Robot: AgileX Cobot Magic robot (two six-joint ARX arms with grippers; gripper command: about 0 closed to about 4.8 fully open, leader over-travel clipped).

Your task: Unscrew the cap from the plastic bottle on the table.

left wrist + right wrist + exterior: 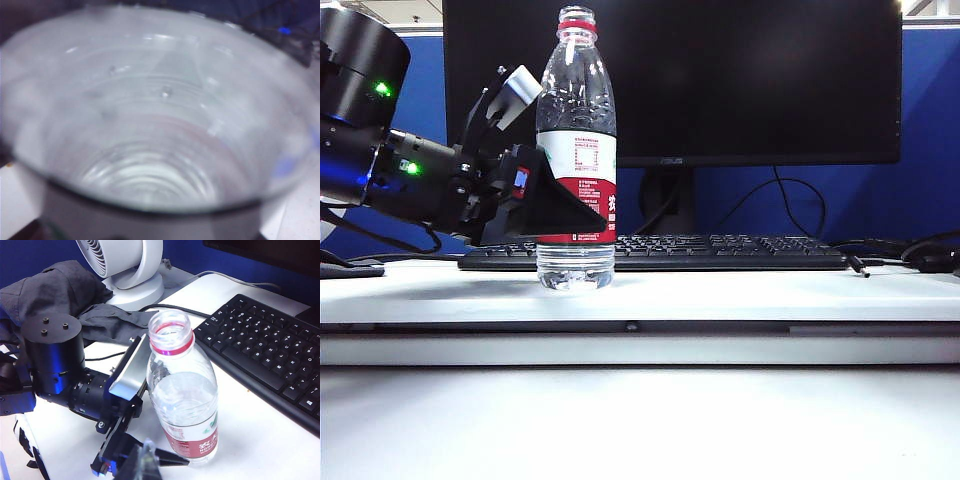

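At the bottle's lower body, left gripper [157, 460]: black fingers either side of the label; clamped or slack, I can't tell
Right gripper: out of sight, closed
Tall clear plastic bottle with red and white label [576, 150]: upright on the flat white table [770, 295]
Contents: clear water, level unclear
Neck: open, no cap seen
Handling: likely thin-walled, slick, tippy; hold low on the label

Office desk here: a dark monitor [670, 80], black keyboard [720, 252] and blue partition wall [930, 130] behind.
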